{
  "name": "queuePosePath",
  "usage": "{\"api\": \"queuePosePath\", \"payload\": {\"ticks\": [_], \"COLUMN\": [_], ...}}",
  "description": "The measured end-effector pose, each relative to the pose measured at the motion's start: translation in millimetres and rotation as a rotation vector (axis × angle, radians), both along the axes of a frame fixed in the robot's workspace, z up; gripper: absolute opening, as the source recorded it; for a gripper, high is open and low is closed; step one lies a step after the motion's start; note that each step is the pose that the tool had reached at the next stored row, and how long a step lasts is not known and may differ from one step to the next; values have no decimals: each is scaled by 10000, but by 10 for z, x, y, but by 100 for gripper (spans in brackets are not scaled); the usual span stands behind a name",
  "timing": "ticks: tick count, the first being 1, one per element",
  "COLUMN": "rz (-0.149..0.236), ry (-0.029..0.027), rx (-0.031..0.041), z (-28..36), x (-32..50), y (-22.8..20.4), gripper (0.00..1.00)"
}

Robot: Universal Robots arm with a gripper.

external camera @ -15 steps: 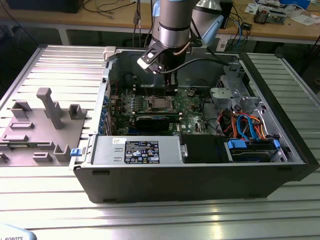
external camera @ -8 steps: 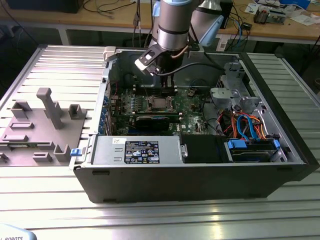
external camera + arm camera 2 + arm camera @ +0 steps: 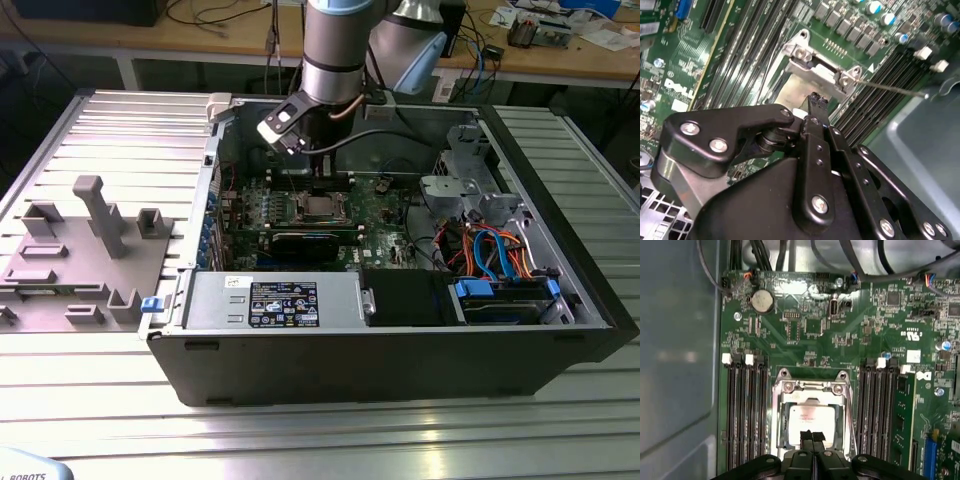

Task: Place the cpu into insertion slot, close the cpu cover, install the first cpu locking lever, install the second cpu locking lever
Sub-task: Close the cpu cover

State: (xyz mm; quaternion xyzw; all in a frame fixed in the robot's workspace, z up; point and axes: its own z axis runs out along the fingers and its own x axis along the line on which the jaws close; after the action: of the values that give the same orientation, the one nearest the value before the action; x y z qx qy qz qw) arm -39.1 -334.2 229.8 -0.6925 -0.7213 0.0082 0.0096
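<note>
Black fingers [image 3: 807, 439], clenched together empty, hide one edge of the cpu [image 3: 807, 420] framed by the cpu cover [image 3: 781, 415].

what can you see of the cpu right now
In the first wrist view the cpu is a small flat square chip with a dull silver metal top and faint print. It lies level in the socket on the green circuit board, showing through the window of the silvery cpu cover. The gripper, fingertips shut, is over one of its edges; contact cannot be told.
</note>
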Motion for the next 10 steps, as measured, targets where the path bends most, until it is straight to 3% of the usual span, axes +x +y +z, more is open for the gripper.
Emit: {"api": "queuePosePath", "payload": {"ticks": [3,10], "rz": [1,1], "ry": [-1,0], "rx": [2,0], "z": [-10,-19], "x": [-77,-159], "y": [1,0], "gripper": [11,11]}}
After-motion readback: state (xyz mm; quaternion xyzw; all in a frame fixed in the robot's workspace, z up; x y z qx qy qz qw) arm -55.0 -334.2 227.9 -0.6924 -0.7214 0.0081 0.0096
